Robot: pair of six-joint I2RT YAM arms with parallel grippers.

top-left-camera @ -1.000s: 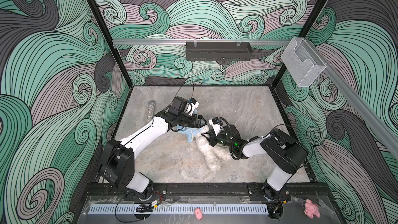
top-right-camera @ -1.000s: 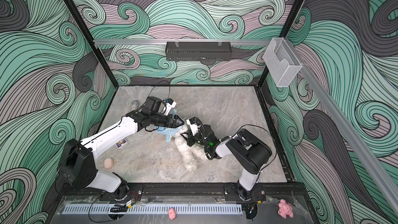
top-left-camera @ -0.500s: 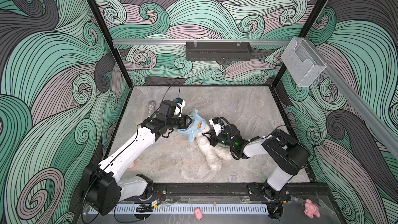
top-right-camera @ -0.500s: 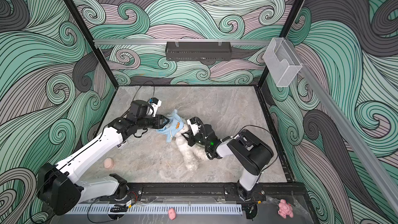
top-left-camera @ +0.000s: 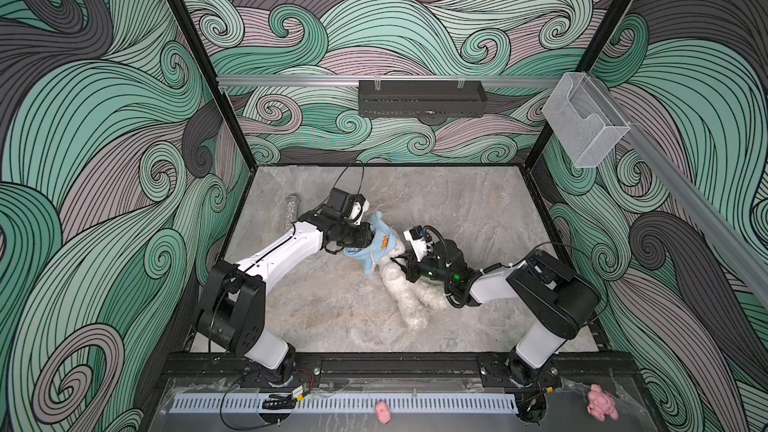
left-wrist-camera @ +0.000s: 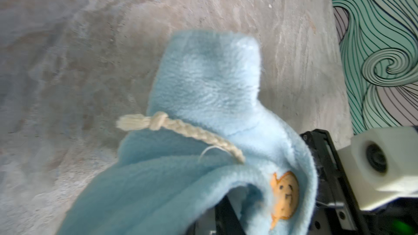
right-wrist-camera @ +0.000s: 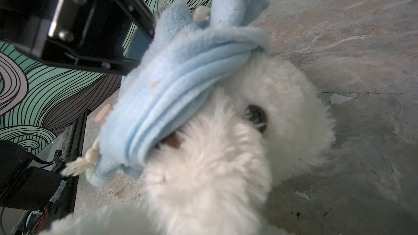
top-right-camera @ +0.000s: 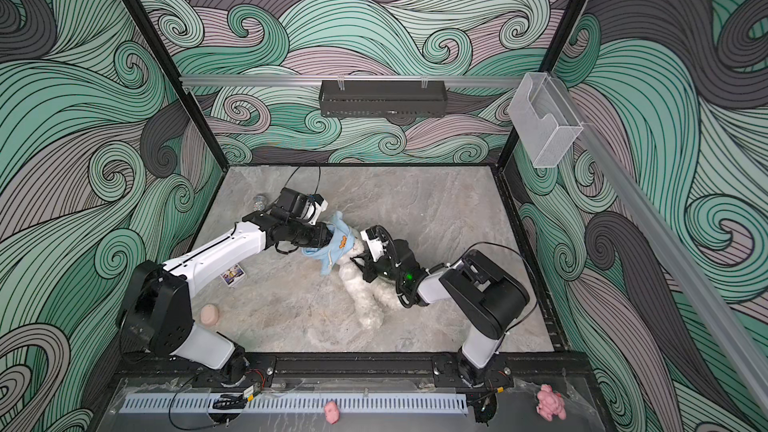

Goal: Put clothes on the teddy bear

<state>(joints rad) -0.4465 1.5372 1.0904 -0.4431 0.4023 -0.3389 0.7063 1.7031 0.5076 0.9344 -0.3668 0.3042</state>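
Both top views: the teddy bear [top-left-camera: 405, 297] [top-right-camera: 365, 292] lay on its back at the centre of the stone table [top-left-camera: 457, 209], head toward the upper left. A light blue hoodie [top-left-camera: 376, 243] [top-right-camera: 336, 245] was bunched over the head. The left gripper [top-left-camera: 368, 238] [top-right-camera: 328, 236] came in from the left and was clamped on the hoodie. The right gripper [top-left-camera: 401, 263] [top-right-camera: 359, 261] came in from the right, pinched closed on the fur near the neck. A glitter tube [top-left-camera: 292, 211] lay at the upper left of the table. In a top view, a card [top-right-camera: 232, 275] lay under the left arm.

Left wrist: the hoodie [left-wrist-camera: 203, 87] filled the centre and bottom, blurred. A braided cream drawstring [left-wrist-camera: 181, 129] lay across it, with an orange patch [left-wrist-camera: 285, 195] at lower right. The jaws were mostly hidden by cloth.

Right wrist: the teddy bear [right-wrist-camera: 226, 154] filled the lower centre, one dark eye [right-wrist-camera: 256, 117] showing. The hoodie [right-wrist-camera: 181, 75] was stretched in folds over the top of the head, running to the left gripper [right-wrist-camera: 142, 46] at upper left. The right gripper's own fingers were out of frame.
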